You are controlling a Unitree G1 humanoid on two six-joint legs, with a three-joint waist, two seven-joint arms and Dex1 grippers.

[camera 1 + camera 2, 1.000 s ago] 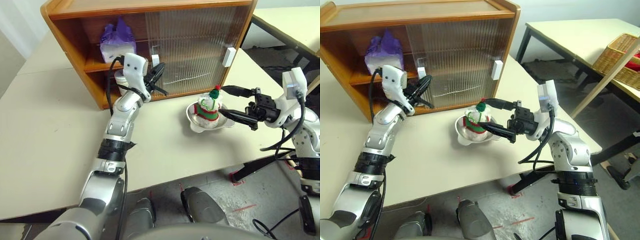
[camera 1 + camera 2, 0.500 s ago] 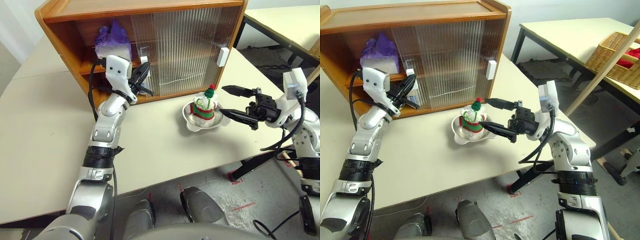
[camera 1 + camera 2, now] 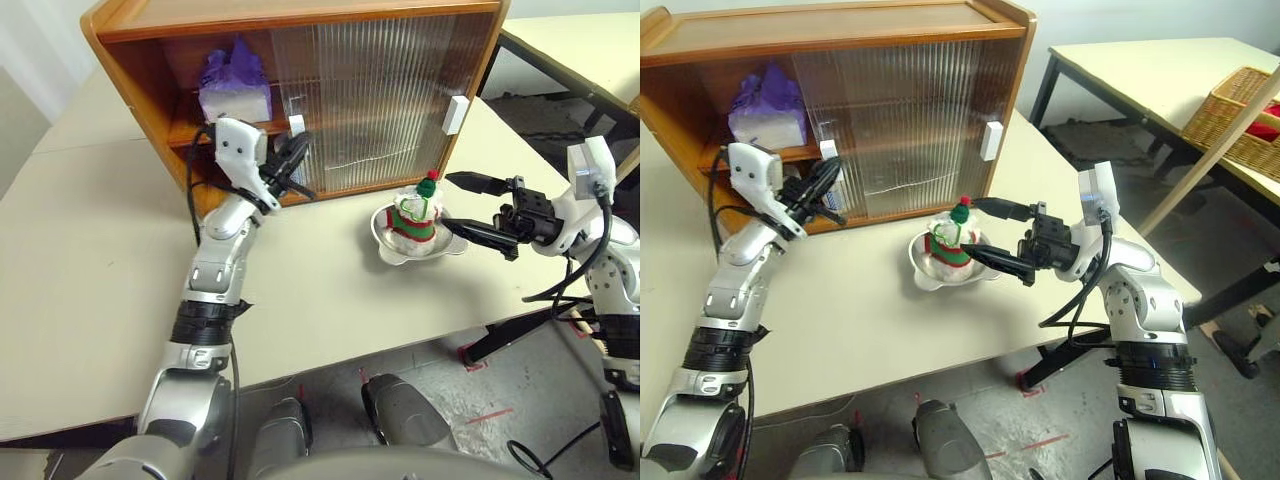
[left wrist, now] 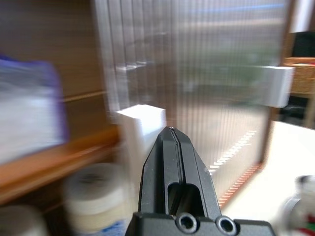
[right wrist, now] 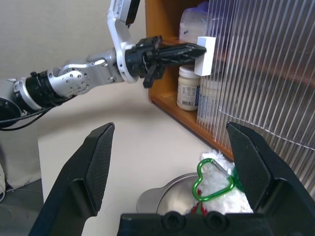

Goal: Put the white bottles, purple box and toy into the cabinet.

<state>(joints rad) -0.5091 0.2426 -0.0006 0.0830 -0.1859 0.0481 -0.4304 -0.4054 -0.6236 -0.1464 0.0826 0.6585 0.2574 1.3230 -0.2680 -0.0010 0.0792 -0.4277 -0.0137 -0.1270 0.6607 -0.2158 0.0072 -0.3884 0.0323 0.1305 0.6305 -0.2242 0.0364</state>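
At frame centre, the soft, light toy (image 3: 416, 212) suits a mid-body squeeze from the wide-open, empty right pincer (image 3: 468, 206); left pincer (image 3: 296, 150) closed, empty.

The setting is an indoor test room or robotics lab rather than a home. The work surface is a plain cream table (image 3: 90, 300) with dark metal legs, and a second table of the same make (image 3: 1160, 70) stands well apart across a gap of bare grey concrete floor (image 3: 1040, 420). The floor carries short red tape marks (image 3: 490, 413). A wooden cabinet (image 3: 300, 15) stands on the table as a staged prop. A wicker basket (image 3: 1230, 115) sits on the far table. Loose black cable (image 3: 545, 455) trails on the floor.
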